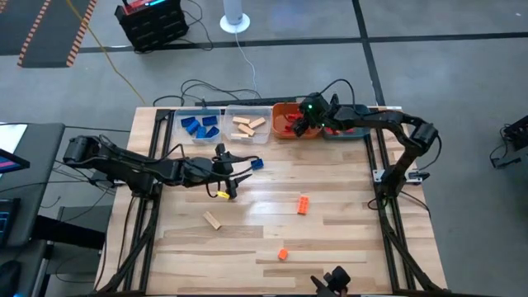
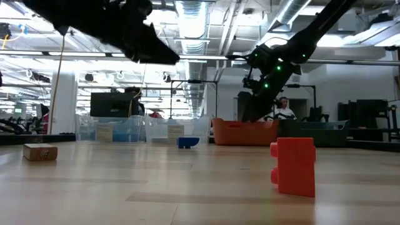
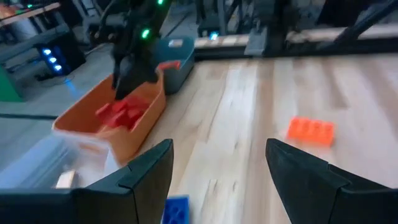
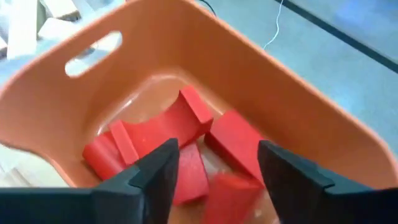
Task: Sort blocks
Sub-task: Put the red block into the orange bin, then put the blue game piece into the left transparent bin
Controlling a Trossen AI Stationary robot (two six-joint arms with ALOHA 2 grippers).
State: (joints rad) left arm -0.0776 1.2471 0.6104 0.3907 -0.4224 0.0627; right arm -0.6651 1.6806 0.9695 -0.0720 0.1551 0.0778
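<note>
My left gripper (image 1: pixel 239 173) (image 3: pixel 217 155) is open and raised over the table's middle. A blue block (image 1: pixel 256 163) (image 3: pixel 176 208) lies flat on the table just below and beyond its fingertips. My right gripper (image 1: pixel 302 124) (image 4: pixel 217 168) hangs open and empty over the orange bin (image 1: pixel 286 120) (image 4: pixel 261 68), which holds several red blocks (image 4: pixel 186 124). Loose on the table lie a tan block (image 1: pixel 213 219) (image 2: pixel 40 151), an orange block (image 1: pixel 304 205) (image 3: pixel 311 130) and a second orange block (image 1: pixel 283 254) (image 2: pixel 294 165).
Along the far edge stand a clear bin of blue blocks (image 1: pixel 200 125), a clear bin of tan blocks (image 1: pixel 247 125), the orange bin and a teal bin (image 1: pixel 345 130). Cables trail behind the bins. A dark object (image 1: pixel 334 280) sits at the near edge.
</note>
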